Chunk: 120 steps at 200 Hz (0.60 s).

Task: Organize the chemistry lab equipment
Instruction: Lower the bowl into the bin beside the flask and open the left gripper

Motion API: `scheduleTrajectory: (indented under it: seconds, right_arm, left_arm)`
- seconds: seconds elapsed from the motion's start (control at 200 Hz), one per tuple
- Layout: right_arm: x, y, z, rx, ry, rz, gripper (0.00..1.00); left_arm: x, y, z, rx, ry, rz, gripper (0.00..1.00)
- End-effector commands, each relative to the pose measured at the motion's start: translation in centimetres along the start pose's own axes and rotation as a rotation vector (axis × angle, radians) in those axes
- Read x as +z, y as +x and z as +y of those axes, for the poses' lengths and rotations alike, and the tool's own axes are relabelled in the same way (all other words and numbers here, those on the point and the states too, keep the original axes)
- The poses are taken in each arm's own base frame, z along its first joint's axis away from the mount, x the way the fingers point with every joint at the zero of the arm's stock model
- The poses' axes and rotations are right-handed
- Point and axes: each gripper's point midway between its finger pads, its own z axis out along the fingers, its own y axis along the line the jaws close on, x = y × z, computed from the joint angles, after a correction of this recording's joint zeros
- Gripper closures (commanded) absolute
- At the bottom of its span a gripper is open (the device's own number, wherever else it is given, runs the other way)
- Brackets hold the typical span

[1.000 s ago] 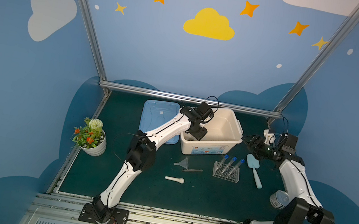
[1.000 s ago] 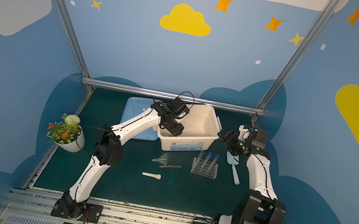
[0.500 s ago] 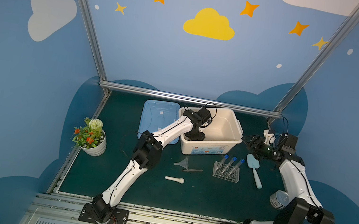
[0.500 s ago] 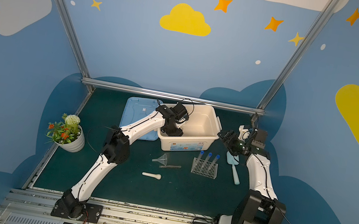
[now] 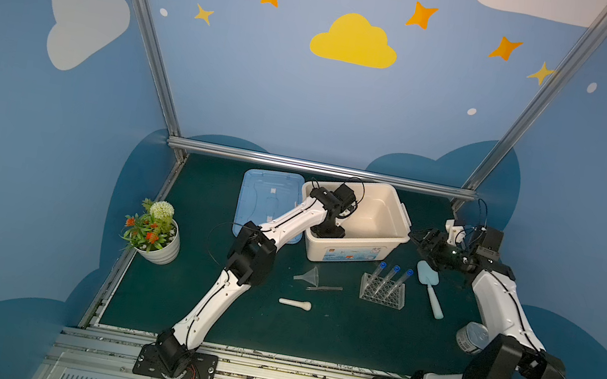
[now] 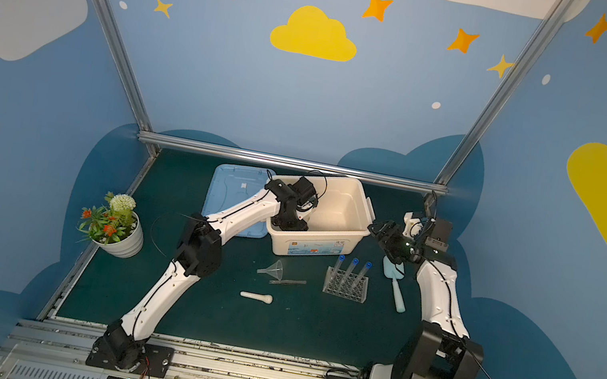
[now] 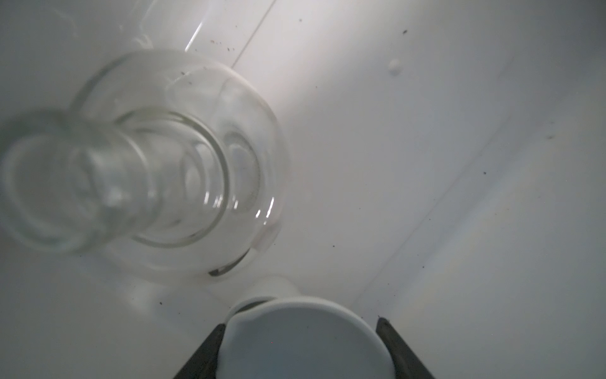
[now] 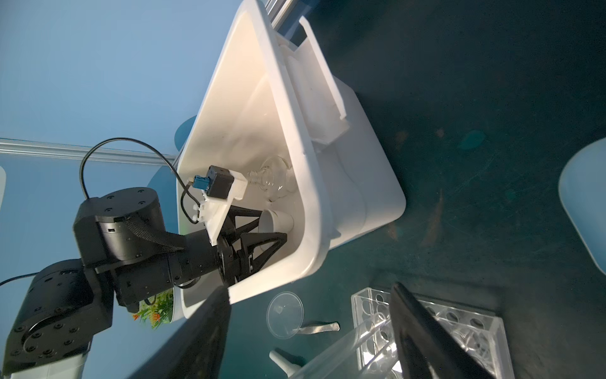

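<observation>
Position of left pincer [image 5: 328,232]: inside the large white plastic bin [image 5: 404,227] at the rear of the dark green worktop [image 5: 350,342]. Its jaws are seen in the left wrist view to be clamped on the sides of a white round mortar bowl [image 7: 305,344]; whether the bowl rests on the bin floor cannot be told. A clear glass round-bellied flask [image 7: 183,157] is recorded standing in the same bin, just beside the mortar bowl.

The right pincer [image 5: 418,239] is held above the worktop just off the bin's right-hand end, jaws spread wide with nothing between them.

Outside the bin, a clear grid-holed plastic rack [image 5: 382,297] is noted, with three long clear blue-capped test tubes [image 5: 388,275] leaning in it. To the left of the rack a clear plastic funnel [image 5: 308,275] lies on its side, with a thin grey rod [image 5: 325,288] just beside it. A white pestle [image 5: 294,303] lies nearer the arm bases, apart from both. A pale blue plastic scoop [image 5: 430,291] lies to the right of the rack. A small round grey cup [image 5: 469,338] is partly hidden by the right arm. A blue rectangular lid [image 5: 268,201] lies flat just left of the bin, and a potted flower plant [image 5: 155,230] stands at the worktop's left edge.
</observation>
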Motion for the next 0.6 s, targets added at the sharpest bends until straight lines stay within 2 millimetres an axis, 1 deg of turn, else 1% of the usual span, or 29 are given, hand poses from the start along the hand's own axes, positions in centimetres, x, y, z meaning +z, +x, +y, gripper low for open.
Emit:
scheduleTrajectory:
  seconds: [0.0,0.11,0.205,0.375,0.456,0.596]
  right_arm:
    - [-0.5,0.2,0.1,-0.015,0.007,-0.009,0.24]
    - [-0.4,0.2,0.0,-0.014,0.007,-0.009,0.24]
    - [-0.4,0.2,0.1,-0.013,0.004,-0.007,0.24]
    - [-0.6,0.2,0.0,-0.017,0.007,-0.012,0.24]
    - [-0.6,0.2,0.0,-0.017,0.007,-0.012,0.24]
    - [-0.5,0.1,0.0,-0.013,0.004,-0.012,0.23]
  left_arm:
    - [0.7,0.9,0.0,-0.001,0.0,0.046,0.57]
    - [-0.1,0.1,0.3,-0.006,-0.016,0.009,0.53]
    - [0.1,-0.1,0.4,-0.002,-0.024,0.003,0.53]
    - [0.9,0.7,0.6,-0.001,-0.03,0.037,0.51]
    - [1.2,1.0,0.7,-0.002,-0.039,0.051,0.49]
    - [1.3,1.2,0.9,0.0,-0.048,0.058,0.45]
